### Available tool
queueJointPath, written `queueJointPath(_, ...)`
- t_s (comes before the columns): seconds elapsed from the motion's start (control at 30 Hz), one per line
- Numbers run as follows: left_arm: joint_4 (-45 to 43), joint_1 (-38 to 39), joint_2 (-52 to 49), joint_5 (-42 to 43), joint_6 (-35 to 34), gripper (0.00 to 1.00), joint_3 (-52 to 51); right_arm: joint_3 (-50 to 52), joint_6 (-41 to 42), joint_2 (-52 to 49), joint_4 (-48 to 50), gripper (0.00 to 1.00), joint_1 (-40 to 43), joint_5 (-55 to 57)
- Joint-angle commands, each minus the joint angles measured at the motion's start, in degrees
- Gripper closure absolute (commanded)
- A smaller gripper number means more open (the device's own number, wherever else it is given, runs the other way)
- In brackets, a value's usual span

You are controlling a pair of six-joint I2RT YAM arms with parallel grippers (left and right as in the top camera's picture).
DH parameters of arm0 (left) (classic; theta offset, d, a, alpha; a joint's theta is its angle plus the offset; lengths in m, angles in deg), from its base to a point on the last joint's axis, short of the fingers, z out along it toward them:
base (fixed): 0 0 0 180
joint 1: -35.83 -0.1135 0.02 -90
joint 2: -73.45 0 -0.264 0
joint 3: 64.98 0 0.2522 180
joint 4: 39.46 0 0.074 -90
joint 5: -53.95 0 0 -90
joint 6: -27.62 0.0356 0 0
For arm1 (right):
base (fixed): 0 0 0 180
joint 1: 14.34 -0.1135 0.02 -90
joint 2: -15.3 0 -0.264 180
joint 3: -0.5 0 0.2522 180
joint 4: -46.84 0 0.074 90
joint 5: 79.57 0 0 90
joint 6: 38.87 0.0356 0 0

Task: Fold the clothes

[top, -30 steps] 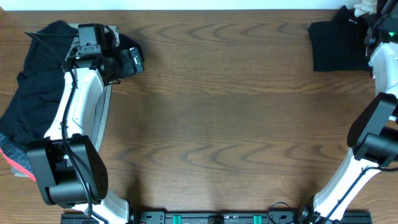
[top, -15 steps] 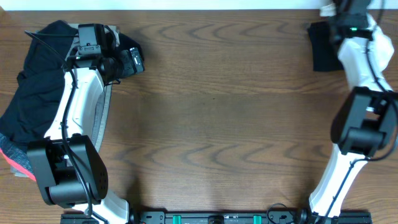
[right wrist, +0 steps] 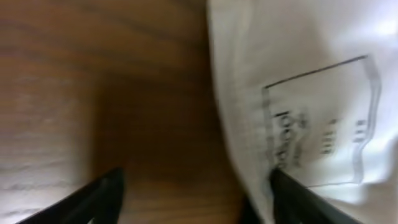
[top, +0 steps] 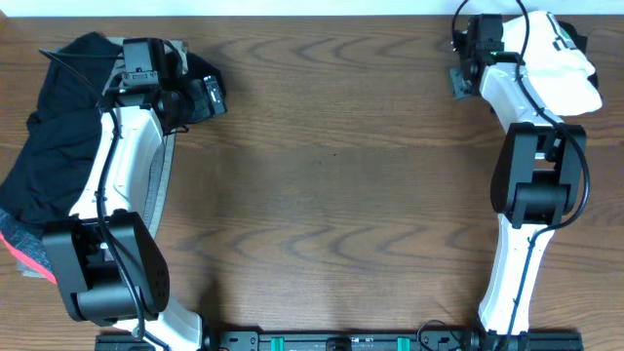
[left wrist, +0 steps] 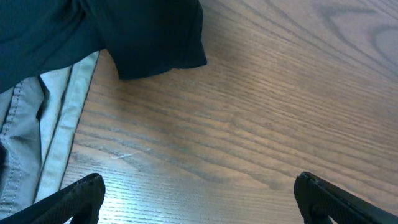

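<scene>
A heap of clothes lies at the table's left edge: a dark navy garment (top: 49,146) (left wrist: 124,31), a grey garment (top: 164,185) (left wrist: 43,124) and a red-trimmed piece (top: 24,252). My left gripper (top: 213,97) (left wrist: 205,208) hangs open over bare wood just right of the heap, holding nothing. At the far right corner lies a white cloth (top: 570,68) (right wrist: 311,93) with a printed label. My right gripper (top: 458,76) (right wrist: 199,208) is open at that cloth's left edge. The hem reaches its right finger (right wrist: 298,199), and wood shows between the jaws.
The wooden table (top: 341,195) spreads between the two arms. The left arm's white link (top: 122,166) lies over the clothes heap. The right arm (top: 531,185) stands along the right side. The far table edge is close behind both grippers.
My right arm has swung left from the far right corner and its jaws have opened. The black folded garment seen there before is now mostly covered; white cloth lies there. The left arm has not moved.
</scene>
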Motion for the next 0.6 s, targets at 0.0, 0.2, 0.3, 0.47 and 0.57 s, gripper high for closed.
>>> queueJointPath(0.0,0.3,-0.3,-0.9,-0.5,0.7,0.02,-0.2,-0.5,4.9,4.1,-1.3,0.20,-0.2,-5.2)
queueJointPath(0.2,0.3,-0.2,-0.9,-0.5,0.9,0.02,-0.2,-0.5,4.9,12.6,-2.8,0.18,-0.1,-5.8)
queueJointPath(0.3,0.3,-0.3,-0.9,-0.6,0.9,0.02,-0.2,-0.5,5.4,17.1,-2.4,0.21,0.3,-5.8)
queueJointPath(0.47,0.3,-0.2,-0.9,-0.6,1.7,0.02,-0.2,-0.5,8.9,19.4,0.3,0.25,4.2,-5.9)
queueJointPath(0.57,0.3,-0.2,-0.9,-0.6,1.7,0.02,-0.2,-0.4,10.4,18.0,0.9,0.31,7.8,-9.3)
